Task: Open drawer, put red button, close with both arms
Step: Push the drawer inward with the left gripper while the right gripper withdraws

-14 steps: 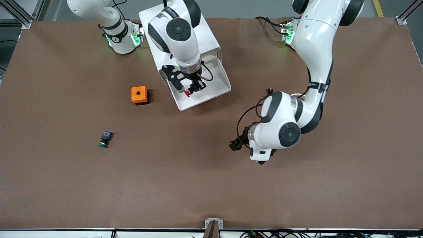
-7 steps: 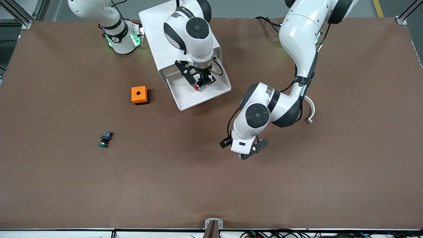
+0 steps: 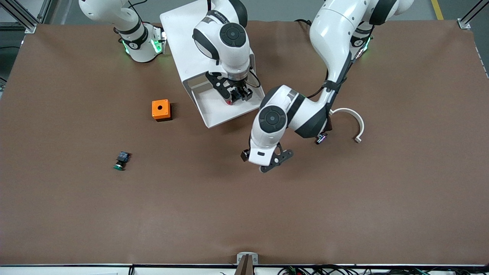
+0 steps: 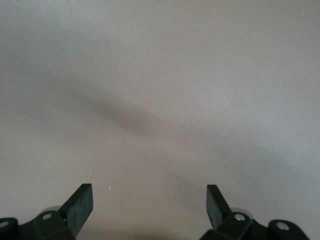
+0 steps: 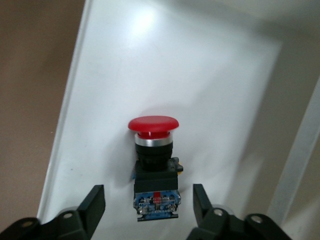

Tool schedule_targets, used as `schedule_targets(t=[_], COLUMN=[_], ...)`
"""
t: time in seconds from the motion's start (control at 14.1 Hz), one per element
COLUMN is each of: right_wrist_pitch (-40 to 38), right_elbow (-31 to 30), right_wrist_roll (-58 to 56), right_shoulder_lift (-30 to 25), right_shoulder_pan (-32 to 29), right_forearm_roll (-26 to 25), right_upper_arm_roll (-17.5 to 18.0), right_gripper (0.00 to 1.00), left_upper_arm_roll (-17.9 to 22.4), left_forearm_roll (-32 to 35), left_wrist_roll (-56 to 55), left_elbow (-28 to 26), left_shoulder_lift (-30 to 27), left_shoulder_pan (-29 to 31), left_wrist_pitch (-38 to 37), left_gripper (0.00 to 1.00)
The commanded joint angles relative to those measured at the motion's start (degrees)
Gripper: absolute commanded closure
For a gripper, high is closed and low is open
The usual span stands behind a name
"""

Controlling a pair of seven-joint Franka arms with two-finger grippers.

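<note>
red button (image 5: 152, 167): lay on its side on the white floor of the pulled-out drawer, red cap pointing away from the right gripper, black-and-blue body between that gripper's fingers but not touched by them.
drawer (image 3: 214, 110): stood pulled out from the top of the cabinet toward the front camera, a shallow white tray with only the button in it.
cabinet (image 3: 183, 38): a white rounded box at the robots' edge of the table, turned at an angle, partly covered by the right arm.
right gripper (image 3: 237, 94): hung low over the open drawer; jaws parted, one finger (image 5: 92, 207) on each side of the button's body with a gap on both sides, holding nothing.
left gripper (image 4: 149, 205): hovered over bare brown table, nearer the front camera than the drawer and toward the left arm's end; jaws spread wide, nothing between them.
orange box (image 3: 161, 110): a small cube with a round hole in its top, on the table beside the drawer toward the right arm's end.
green button (image 3: 121, 160): lay on its side well apart from the cabinet, nearer the front camera than the orange box.
white curved piece (image 3: 353, 122): a half-ring lying flat on the table by the left arm's elbow.
</note>
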Motion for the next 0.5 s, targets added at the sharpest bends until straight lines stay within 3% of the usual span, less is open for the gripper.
schedule_targets(t=[0.0,0.42], right_wrist_pitch=[-9.5,-29.4], right_elbow=[6.9,21.3], right_wrist_roll=[-9.3,-34.1], right_shoulder_lift=[-0.8,-1.0], right_shoulder_pan=[-3.1,-12.8], right_forearm_roll=[0.9,0.8], right_upper_arm_roll=[-0.4,-0.4], right_gripper=[0.00,0.00], left_upper_arm_roll=[0.3,-1.8], left_forearm_roll=[1.4,0.6], left_wrist_roll=[-1.0,-1.4], left_elbow=[-3.8,-4.8], left_shoulder_lift=[-2.0,-3.3], left_shoulder_pan=[-2.9,-4.8], left_wrist_pitch=[0.3,-0.7], left_gripper=[0.00,0.00])
